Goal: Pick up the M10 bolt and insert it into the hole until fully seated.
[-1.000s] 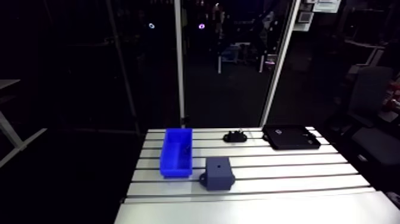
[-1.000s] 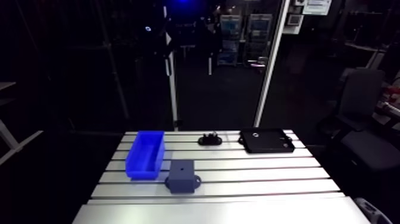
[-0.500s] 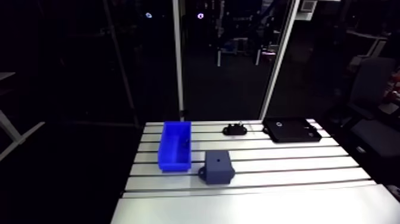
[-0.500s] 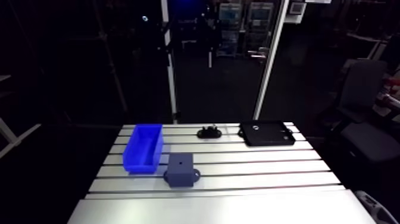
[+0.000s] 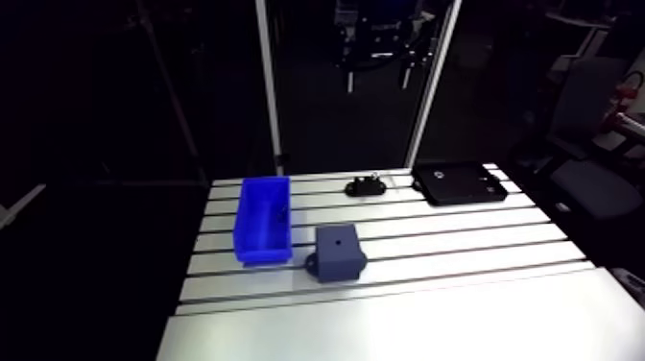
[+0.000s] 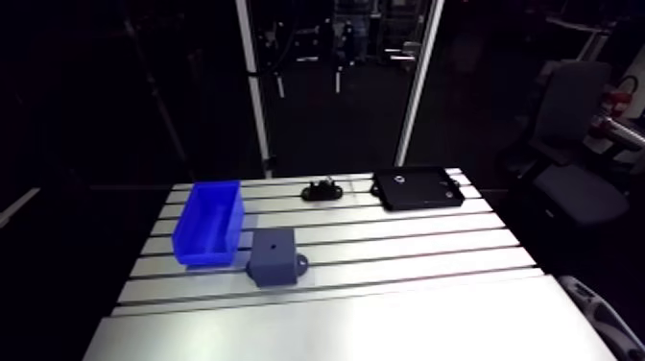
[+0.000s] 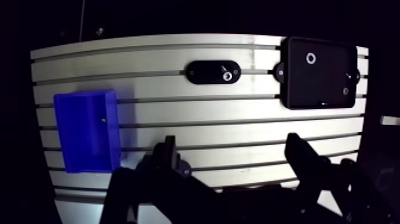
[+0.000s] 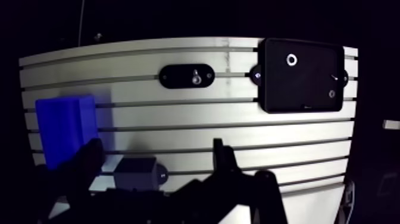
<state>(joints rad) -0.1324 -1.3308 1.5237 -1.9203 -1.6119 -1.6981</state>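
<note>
Gripper [image 7: 232, 143] spread wide and holding nothing, above the slotted counter [image 5: 461, 252], with the bolt not picked up.

In the arm view, a blue bin [image 5: 264, 219] stands at the left. A small dark piece, seemingly the M10 bolt [image 5: 285, 206], lies against its right inner wall, though it is too small to be sure. Just beside the bin, nearer the front edge, sits a dark grey block [image 5: 338, 253] with a round hole [image 5: 339, 245] in its top face, and nothing is in the hole. Farther back is a black oval mount [image 5: 366, 185] carrying a bright metal stud. To its right lies a flat black plate [image 5: 459, 182]. In the wrist view the dark grey block and bare counter slats show between the two fingers; the bin, mount and plate are ahead of the gripper.
</note>
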